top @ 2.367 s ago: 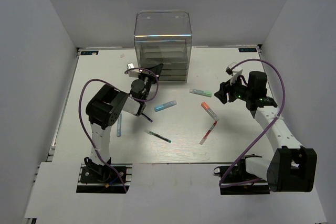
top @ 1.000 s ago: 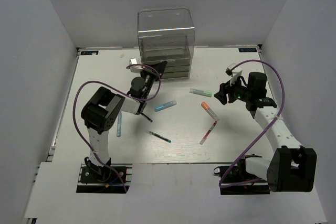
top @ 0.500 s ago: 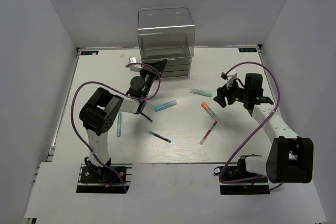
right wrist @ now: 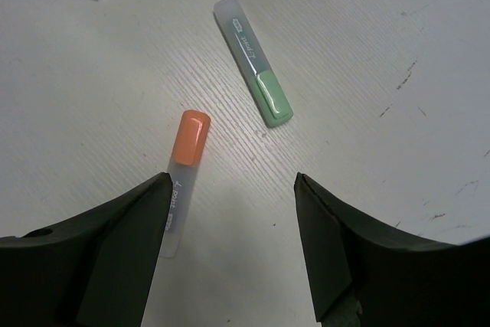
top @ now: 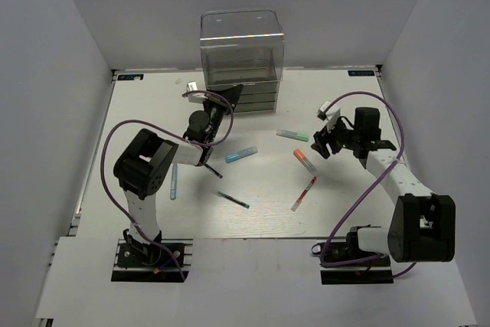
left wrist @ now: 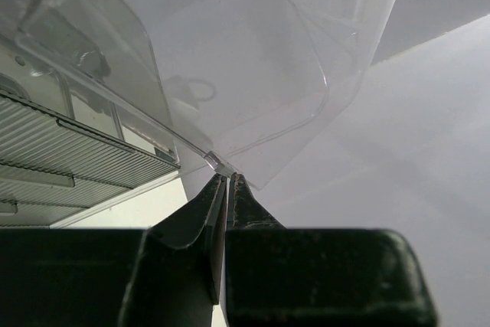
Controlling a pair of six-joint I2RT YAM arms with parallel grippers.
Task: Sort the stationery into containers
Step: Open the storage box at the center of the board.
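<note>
Well, my left claw [left wrist: 223, 183] is clenched on the thin clear lip of the lid of the cabinet [top: 241, 44] at the desk's [top: 153, 189] twelve o'clock. My right claw [right wrist: 233, 183] hangs released over the orange marker [right wrist: 186, 160]: light, stiff, slick plastic, I judge, best pinched mid-barrel.

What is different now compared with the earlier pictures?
The right claw, open, moved down toward the orange marker and mint marker. The left claw, shut on the cabinet, nudged it slightly right and back. The pens stayed.
</note>
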